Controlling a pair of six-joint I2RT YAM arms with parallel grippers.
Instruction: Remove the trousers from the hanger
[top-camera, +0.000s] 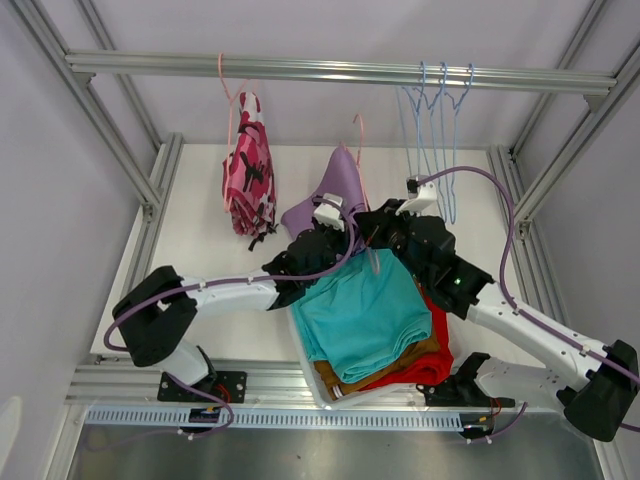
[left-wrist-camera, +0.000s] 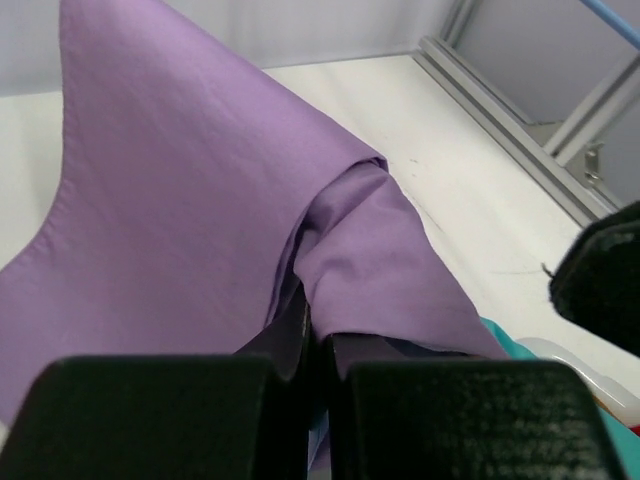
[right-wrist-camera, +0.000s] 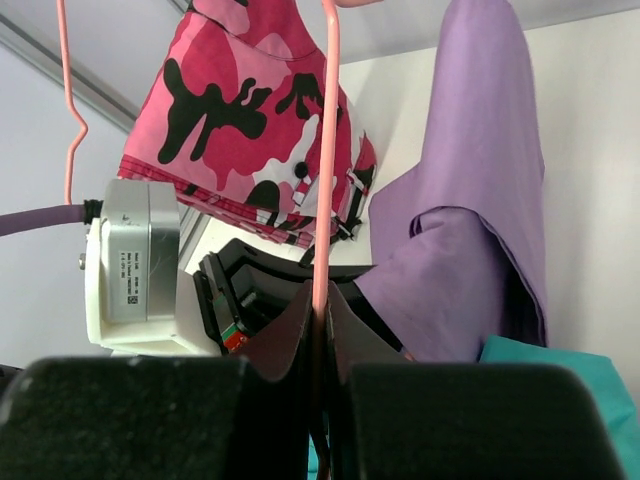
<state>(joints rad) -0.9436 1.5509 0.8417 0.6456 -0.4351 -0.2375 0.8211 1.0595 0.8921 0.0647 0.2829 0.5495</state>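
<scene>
Top external view: the job looks more than half done. Three pairs lie off their hangers, stacked in a white bin at the near edge, with teal trousers on top and mustard-brown trousers and red trousers beneath. Bare blue hangers dangle from the rail. Two pairs are left. The pink camouflage trousers hang folded from the rail at the left, long axis straight up and down. The lilac trousers are in hand at the centre, draped over a pink hanger whose hook appears to sit below the rail. They rise to a peak at the hanger and slope down and leftward, the lower end hanging above the table. Left wrist view: the left gripper is pinched tight on a fold of lilac cloth, which climbs up and away from the fingers in a broad sheet. Right wrist view: the right gripper is clamped on the thin pink hanger wire, which runs straight up from between its fingers. Lilac cloth hangs to the right of the wire and the camouflage pair is behind on the left. Judging from this, the cloth has yet to be pulled free of the hanger, and the camouflage pair is untouched.
</scene>
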